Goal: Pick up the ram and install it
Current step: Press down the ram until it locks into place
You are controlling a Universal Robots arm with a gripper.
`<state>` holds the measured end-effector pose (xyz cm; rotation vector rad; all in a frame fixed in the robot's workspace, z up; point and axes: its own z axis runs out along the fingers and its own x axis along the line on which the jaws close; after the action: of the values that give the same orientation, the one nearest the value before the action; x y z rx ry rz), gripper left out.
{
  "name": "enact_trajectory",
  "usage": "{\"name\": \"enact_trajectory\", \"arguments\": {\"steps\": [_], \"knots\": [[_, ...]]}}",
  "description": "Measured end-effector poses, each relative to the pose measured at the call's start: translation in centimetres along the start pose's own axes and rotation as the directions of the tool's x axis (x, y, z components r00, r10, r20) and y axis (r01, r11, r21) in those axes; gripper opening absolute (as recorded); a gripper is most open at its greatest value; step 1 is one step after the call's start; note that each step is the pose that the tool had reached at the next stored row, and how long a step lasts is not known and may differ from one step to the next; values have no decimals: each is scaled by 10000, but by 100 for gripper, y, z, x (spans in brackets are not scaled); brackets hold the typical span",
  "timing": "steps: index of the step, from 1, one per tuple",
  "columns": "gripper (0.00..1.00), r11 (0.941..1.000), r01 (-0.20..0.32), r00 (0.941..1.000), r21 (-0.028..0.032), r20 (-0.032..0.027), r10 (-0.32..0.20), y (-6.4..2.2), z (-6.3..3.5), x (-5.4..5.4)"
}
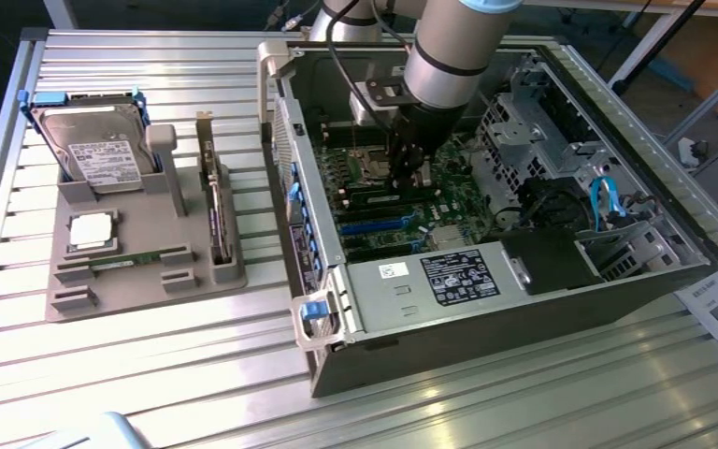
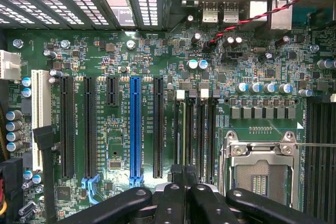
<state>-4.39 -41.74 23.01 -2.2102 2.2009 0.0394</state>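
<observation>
The ram (image 1: 128, 260), a thin green stick, lies in a slot at the front of the grey holder tray (image 1: 147, 281) on the exterior view's left. My gripper (image 1: 406, 173) is far from it, reaching down inside the open computer case (image 1: 484, 281) over the green motherboard (image 2: 121, 51). In the wrist view my gripper (image 2: 184, 176) is shut, its dark fingertips (image 2: 176, 174) pressed together just above the near end of the black memory slots (image 2: 202, 129) with white latches. I see nothing held between the fingers. The empty CPU socket (image 2: 260, 169) lies beside those slots.
The tray also carries a hard drive (image 1: 100, 150), a square silver CPU (image 1: 91, 229) and a dark expansion card (image 1: 216, 215) standing on edge. Long black and blue expansion slots (image 2: 135, 124) run beside the memory slots. Drive cages and blue cables (image 1: 602, 201) fill the case's right side.
</observation>
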Motion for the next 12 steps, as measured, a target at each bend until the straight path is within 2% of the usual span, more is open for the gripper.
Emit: {"name": "enact_trajectory", "arguments": {"steps": [12], "knots": [[10, 10000, 0, 10000, -3, 1, 0, -1, -3, 4]]}}
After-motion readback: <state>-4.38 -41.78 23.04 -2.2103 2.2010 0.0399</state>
